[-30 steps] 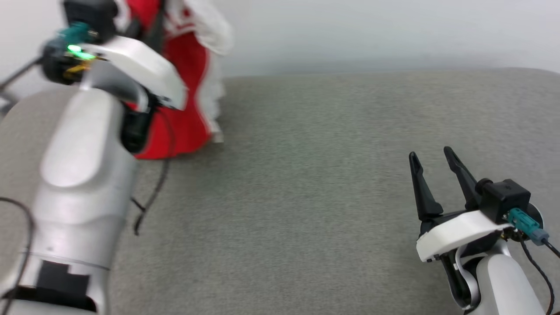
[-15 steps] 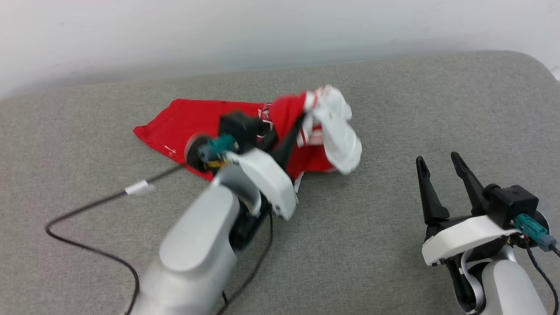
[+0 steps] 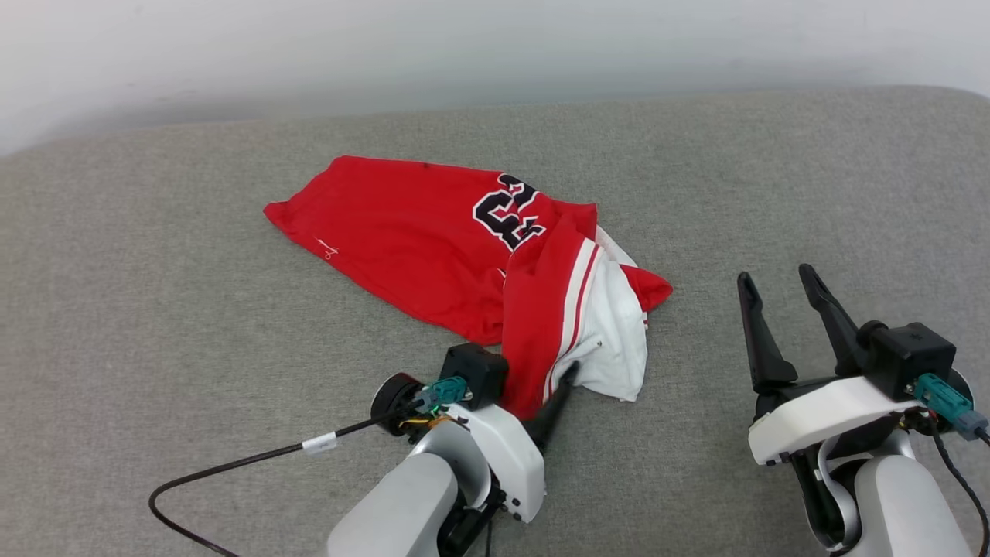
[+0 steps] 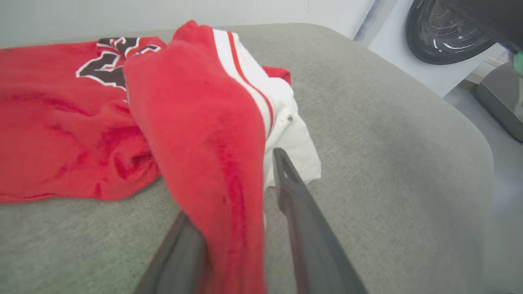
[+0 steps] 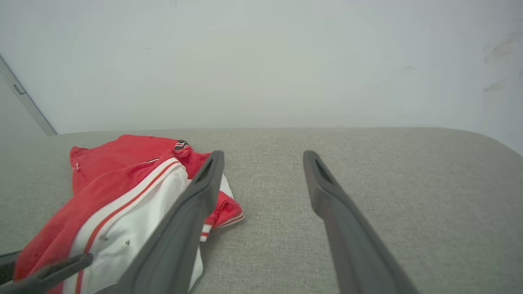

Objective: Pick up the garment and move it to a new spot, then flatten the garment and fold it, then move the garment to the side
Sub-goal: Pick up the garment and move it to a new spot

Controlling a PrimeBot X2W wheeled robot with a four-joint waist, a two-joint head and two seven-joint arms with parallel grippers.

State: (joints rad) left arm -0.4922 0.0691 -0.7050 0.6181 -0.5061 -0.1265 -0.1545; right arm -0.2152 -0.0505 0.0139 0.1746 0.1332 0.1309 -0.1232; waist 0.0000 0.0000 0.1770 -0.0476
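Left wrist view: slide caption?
Left gripper releasing a red fold of the garment crumpled on the grey cushion.

A grey fabric surface carries the crumpled garment.

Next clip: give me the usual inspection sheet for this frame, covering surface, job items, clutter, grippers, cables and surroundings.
Surface: grey fabric cushion with rounded corners.
Job's things: the garment, red with a partly hidden black number print, lies crumpled near the middle; its white sleeve with red stripes is bunched at the near end. Not flattened or folded.
Clutter: nothing seen.
Grippers: left gripper has a fold of red fabric between its fingers; it is opening to release it. Right gripper is open, holding nothing, to the right of the shirt.
Cables: black cable with a white tag trails from the left wrist over the cushion.
Surroundings: pale wall behind; a dark round object past the cushion.
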